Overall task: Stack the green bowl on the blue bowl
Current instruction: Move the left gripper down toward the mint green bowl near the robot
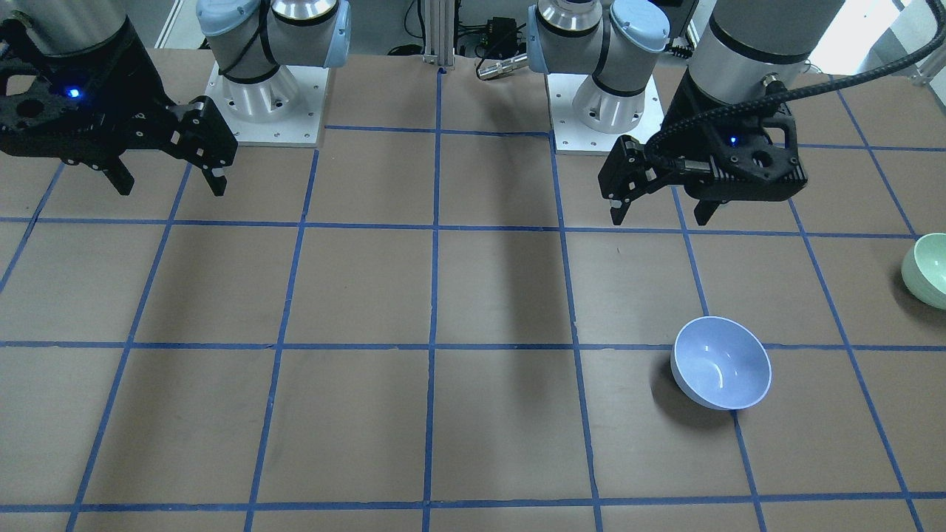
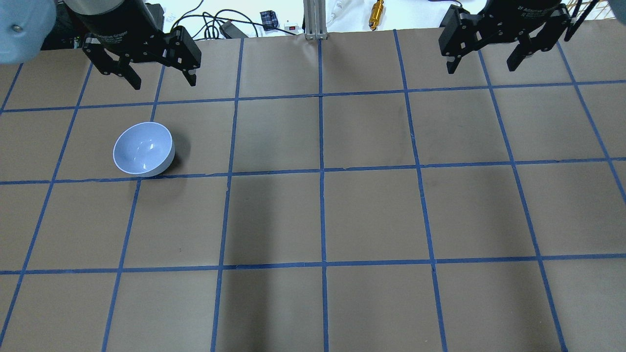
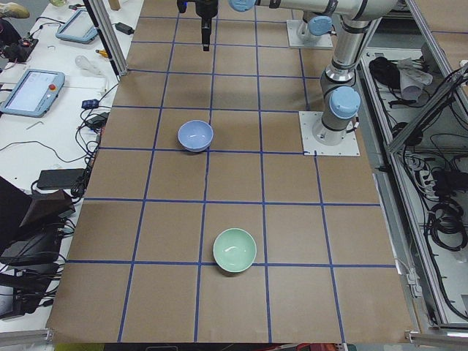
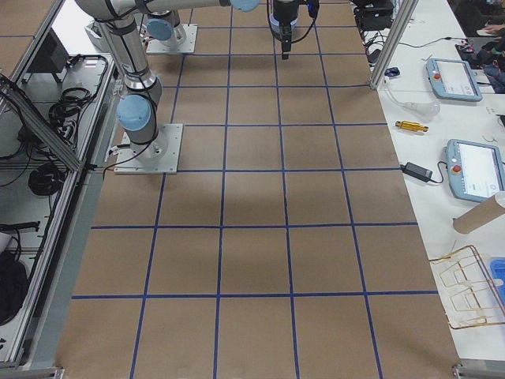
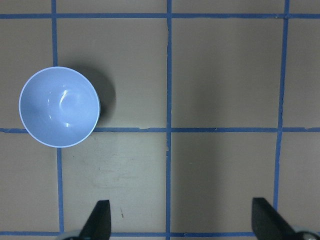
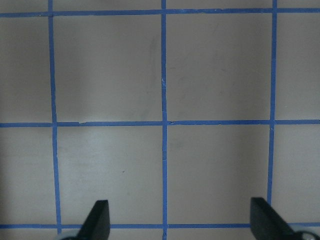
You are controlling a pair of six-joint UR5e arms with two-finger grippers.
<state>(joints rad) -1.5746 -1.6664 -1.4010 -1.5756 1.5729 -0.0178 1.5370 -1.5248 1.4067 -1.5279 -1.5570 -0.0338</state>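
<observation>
The blue bowl [image 1: 720, 362] stands upright on the brown table, also in the overhead view [image 2: 143, 149], the exterior left view [image 3: 195, 135] and the left wrist view [image 5: 59, 106]. The green bowl [image 1: 930, 270] stands upright further towards the table's left end [image 3: 234, 249], about two grid squares from the blue one, cut by the front view's edge and out of the overhead view. My left gripper [image 1: 661, 214] [image 2: 163, 83] [image 5: 182, 222] hangs open and empty above the table, robot-side of the blue bowl. My right gripper [image 1: 171, 188] hangs open and empty far off [image 2: 480, 69] [image 6: 180, 222].
The table is covered in brown paper with a blue tape grid [image 2: 321, 171]. The arm bases stand on white plates [image 1: 270, 111] [image 1: 606, 111] on the robot's side. An aluminium post [image 2: 314, 19], cables and a brass tool [image 2: 377, 9] lie beyond the far edge.
</observation>
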